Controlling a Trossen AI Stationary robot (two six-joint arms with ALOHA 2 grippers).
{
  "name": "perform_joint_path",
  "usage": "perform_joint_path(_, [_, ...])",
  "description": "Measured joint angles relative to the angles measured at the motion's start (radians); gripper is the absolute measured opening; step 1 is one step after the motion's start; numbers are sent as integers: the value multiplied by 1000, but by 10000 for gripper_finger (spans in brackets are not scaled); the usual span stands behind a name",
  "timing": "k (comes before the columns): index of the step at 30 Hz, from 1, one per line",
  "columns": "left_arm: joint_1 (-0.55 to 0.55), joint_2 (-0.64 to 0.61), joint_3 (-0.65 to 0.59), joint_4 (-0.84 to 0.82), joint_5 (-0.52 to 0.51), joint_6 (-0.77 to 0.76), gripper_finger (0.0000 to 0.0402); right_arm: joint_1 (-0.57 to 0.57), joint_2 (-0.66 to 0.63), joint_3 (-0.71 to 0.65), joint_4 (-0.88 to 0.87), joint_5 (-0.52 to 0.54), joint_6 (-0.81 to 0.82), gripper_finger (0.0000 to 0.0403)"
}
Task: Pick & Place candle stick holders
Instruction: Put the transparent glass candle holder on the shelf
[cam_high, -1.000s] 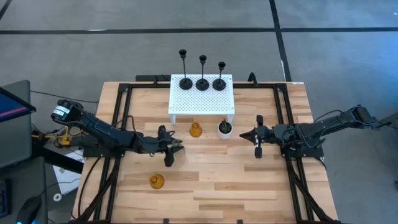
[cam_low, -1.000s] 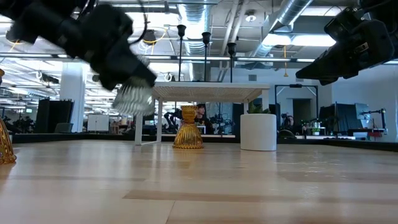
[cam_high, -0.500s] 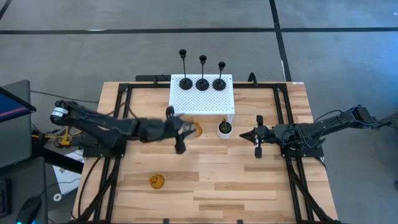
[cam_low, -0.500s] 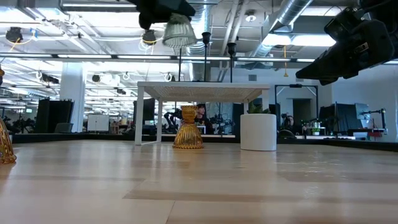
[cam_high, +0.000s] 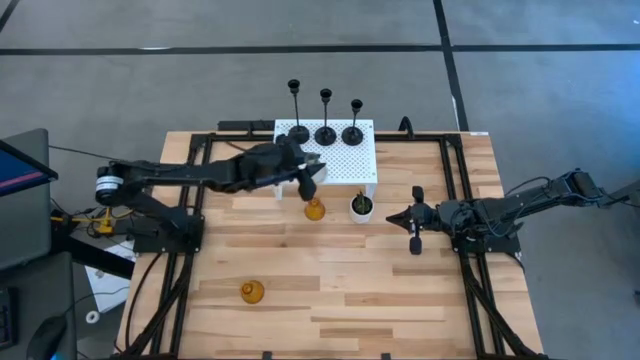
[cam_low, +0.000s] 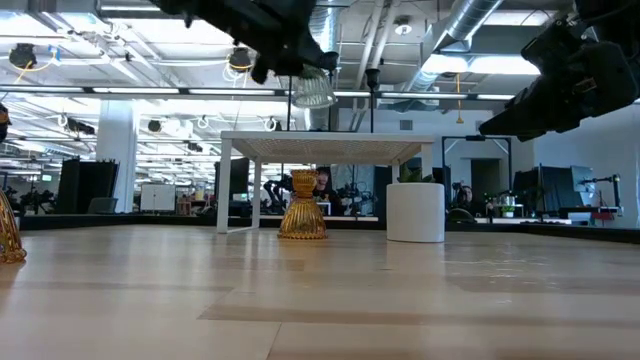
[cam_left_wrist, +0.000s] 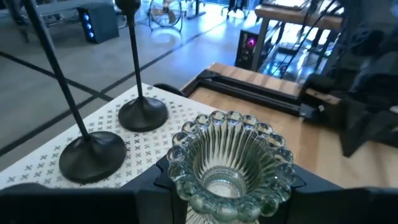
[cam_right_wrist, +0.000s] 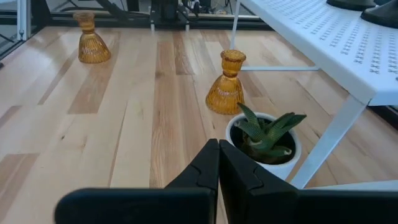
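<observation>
Left wrist view: left hand (cam_left_wrist: 227, 199) clenched on clear glass candle holder (cam_left_wrist: 229, 160), held above white perforated shelf (cam_left_wrist: 62, 140) by its front edge | right hand (cam_right_wrist: 219, 163) closed, idle near table's right edge | advice: lower level, clear of black holders (cam_left_wrist: 138, 112).

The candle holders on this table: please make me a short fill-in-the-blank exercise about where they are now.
1. The left gripper holds the clear glass holder above the white ____ shelf.
2. ____ black holders stand on that shelf.
3. Two ____ glass holders stand on the wooden table.
4. The right gripper is ____.

Missing words: perforated; three; amber; shut
</observation>
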Motion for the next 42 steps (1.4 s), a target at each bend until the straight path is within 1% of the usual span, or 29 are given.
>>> perform_joint_path(5, [23,98,77,14,3,38,128,0,0,0,0,0,0,0])
perform_joint_path(10, [53,155,114,8,0,38,128,0,0,0,-7,0,0,0])
perform_joint_path(19, [82,198,116,9,-19,14,129,0,0,0,-18,0,0,0])
perform_joint_path(24, [82,210,116,7,-60,15,129,0,0,0,-28,0,0,0])
perform_joint_path(36, [82,209,115,17,-61,-15,129,0,0,0,-27,0,0,0])
perform_joint_path(42, [81,246,114,47,-60,-15,129,1,0,0,-27,0,0,0])
